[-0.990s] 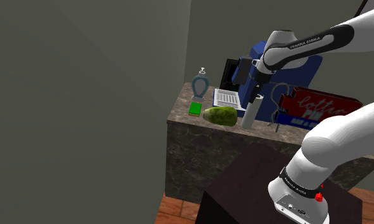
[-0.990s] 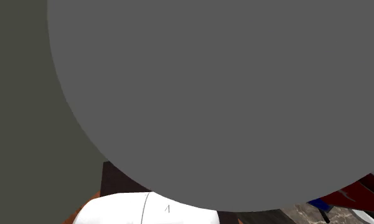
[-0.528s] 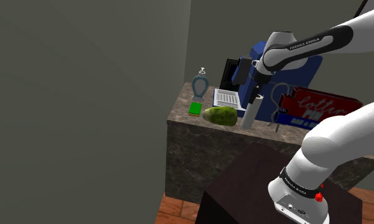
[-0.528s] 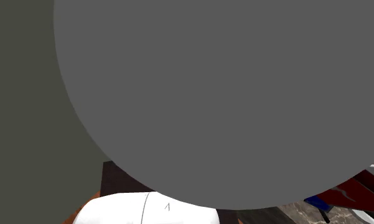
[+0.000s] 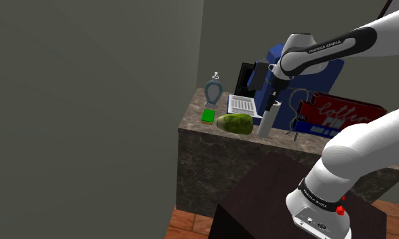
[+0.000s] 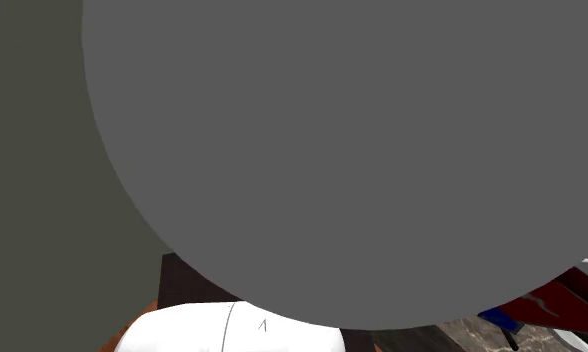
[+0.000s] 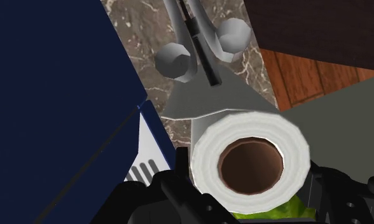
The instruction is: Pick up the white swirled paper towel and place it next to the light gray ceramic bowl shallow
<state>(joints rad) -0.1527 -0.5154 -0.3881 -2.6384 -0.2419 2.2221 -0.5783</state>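
A white paper towel roll stands upright on the marble counter, between an olive-green lump and a grey wire piece. My black gripper hangs straight over the roll's top. In the wrist view I look down on the roll and its brown core. The gripper has one finger against each side of the roll, clasping it. I cannot pick out a light grey bowl on the counter.
The olive-green lump, a green square and a grey-blue soap bottle lie towards the shoulder view's left. A blue box, a red lettered box and the wire piece crowd the right. A big plain grey rounded surface blocks the second exterior view.
The arm and the roll stand where they were. The grey surface in the second exterior view has shifted very slightly.
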